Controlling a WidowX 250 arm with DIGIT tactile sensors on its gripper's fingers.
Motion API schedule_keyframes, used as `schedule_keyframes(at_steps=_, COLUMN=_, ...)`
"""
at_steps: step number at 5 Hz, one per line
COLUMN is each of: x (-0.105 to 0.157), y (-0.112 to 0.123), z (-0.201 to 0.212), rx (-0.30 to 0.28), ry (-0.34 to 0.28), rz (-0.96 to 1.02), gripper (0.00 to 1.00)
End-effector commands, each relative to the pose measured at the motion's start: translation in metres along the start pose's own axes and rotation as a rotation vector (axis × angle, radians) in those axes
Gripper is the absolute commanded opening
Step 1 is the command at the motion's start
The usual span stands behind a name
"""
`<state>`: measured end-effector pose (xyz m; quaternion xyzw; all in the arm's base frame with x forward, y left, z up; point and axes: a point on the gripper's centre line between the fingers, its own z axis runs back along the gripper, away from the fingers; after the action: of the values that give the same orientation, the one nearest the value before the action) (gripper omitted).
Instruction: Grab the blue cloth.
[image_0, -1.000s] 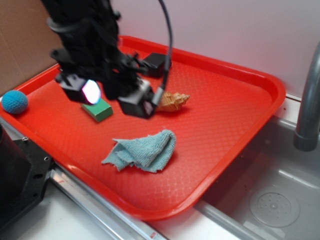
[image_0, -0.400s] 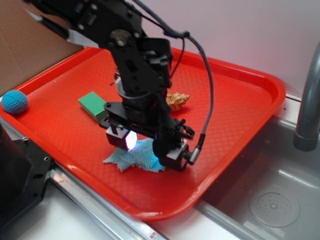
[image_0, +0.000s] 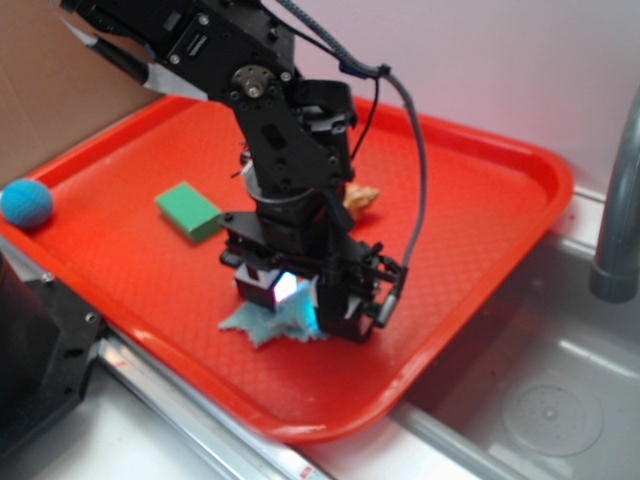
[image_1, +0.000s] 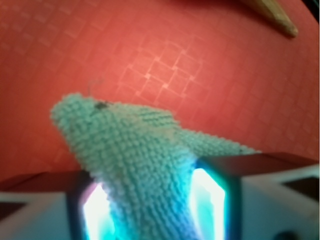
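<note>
Wrist view: gripper (image_1: 155, 205) down on the blue cloth (image_1: 135, 155), a ridge of terry bunched between the two lit pads (image_1: 97, 210). Fabric fills the gap from pad to pad; the jaws are still closing on it. Cloth's free corner trails forward over the red tray (image_1: 210, 60).

Exterior view agrees: gripper (image_0: 300, 300) low at the tray's near side, cloth (image_0: 262, 322) showing only as ragged edges beneath the fingers, lying on the tray (image_0: 480, 230).

Progress, as judged: approach and descent done, pinch under way. Left: finish the pinch, then lift, to prove the hold. Cloth not yet off the tray.

Arm pose: forearm dropping steeply from upper left, wrist pointing nearly straight down, cable looping at the right.

Green block (image_0: 188, 211), shell (image_0: 360, 200) and blue ball (image_0: 26, 203) sit apart, clear.
</note>
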<state>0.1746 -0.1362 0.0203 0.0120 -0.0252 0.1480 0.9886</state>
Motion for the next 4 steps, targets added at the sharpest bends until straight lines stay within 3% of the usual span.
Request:
schedule_keyframes(at_steps=1, x=0.008, y=0.006, z=0.011, rx=-0.020, ry=0.021, rz=-0.045, gripper=0.00)
schedule_keyframes(at_steps=2, x=0.015, y=0.015, z=0.032, rx=-0.041, ry=0.040, rz=-0.121, gripper=0.00)
schedule_keyframes(at_steps=4, x=0.031, y=0.053, z=0.108, rx=-0.077, ry=0.000, rz=-0.152, gripper=0.00)
